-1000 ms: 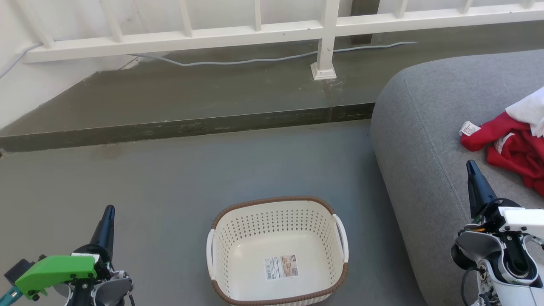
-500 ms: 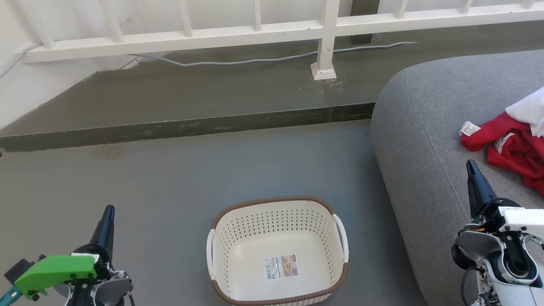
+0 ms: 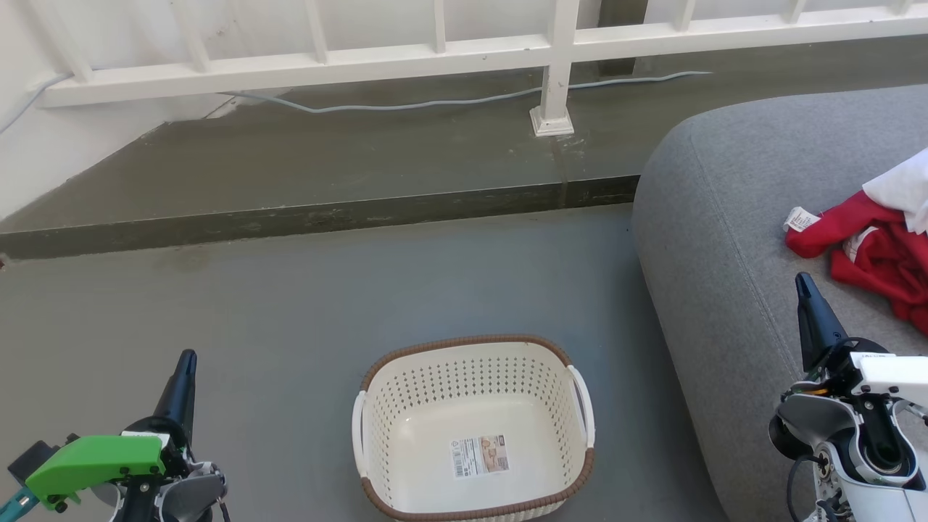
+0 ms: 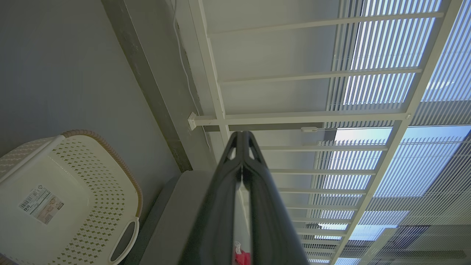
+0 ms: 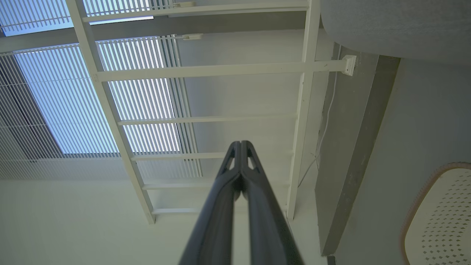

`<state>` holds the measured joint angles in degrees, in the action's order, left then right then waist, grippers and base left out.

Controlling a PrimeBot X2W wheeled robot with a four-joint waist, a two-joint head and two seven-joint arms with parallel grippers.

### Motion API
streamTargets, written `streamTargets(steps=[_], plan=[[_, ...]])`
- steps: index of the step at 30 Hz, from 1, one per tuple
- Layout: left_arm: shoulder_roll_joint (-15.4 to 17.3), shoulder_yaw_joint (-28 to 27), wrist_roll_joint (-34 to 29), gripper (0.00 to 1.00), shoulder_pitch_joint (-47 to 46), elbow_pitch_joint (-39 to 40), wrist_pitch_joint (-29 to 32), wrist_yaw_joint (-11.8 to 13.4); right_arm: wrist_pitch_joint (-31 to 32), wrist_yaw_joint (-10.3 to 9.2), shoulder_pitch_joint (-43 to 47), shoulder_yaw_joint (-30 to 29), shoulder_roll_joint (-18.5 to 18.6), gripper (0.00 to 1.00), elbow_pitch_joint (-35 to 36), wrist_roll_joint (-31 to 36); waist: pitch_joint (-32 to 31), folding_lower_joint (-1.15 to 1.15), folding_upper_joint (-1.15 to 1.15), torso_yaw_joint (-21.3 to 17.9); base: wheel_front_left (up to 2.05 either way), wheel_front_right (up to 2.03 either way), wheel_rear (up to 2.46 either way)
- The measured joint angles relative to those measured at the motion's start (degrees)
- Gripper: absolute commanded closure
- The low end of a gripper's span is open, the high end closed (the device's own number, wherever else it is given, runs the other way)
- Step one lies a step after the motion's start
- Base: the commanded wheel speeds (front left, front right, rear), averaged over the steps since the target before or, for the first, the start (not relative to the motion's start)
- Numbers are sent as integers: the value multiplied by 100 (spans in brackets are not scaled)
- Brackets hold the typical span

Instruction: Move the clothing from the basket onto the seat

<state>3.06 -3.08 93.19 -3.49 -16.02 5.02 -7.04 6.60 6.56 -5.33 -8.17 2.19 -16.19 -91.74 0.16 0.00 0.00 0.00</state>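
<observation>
Daylight falls on a smooth grey floor (image 3: 290, 312), matte and lightly scuffed. At its far side a low step (image 3: 304, 216) rises with a darker, stained face and a blotchy top. A white railing (image 3: 435, 52) runs along the step, and one post (image 3: 554, 94) stands on a square foot plate. A pale cable (image 3: 406, 106) snakes across the step under the railing. Behind it is a plain white wall (image 3: 29, 152). In the right wrist view, slatted blinds (image 5: 48, 95) let blue light through beyond the rails.

The seat (image 3: 725, 217), grey woven fabric with a stitched seam along its rounded edge, fills the right side. The clothing (image 3: 870, 250) lies on it at the frame's right edge: crumpled red cloth with a white piece on top.

The basket (image 3: 471, 342) stands on the floor just beside the seat, between the two arms. Its bare bottom carries a sticker (image 3: 480, 455) with a barcode and a small brownish picture; the print is too small to read. A white tag (image 3: 800, 218) juts from the red cloth, and its writing is also illegible.

The left gripper (image 3: 187, 357) hangs over the floor left of the basket, fingers pressed together on nothing. The right gripper (image 3: 801, 279) is over the seat's front, near the clothing but apart from it, tips likewise touching.
</observation>
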Motion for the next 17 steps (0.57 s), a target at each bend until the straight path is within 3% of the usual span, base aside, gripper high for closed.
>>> streamTargets(steps=[17], plan=[[-1,-7,0,100,0,5,0,0,0,0,1,2,0,100,1,0,0,0,0,0,0,0,0]])
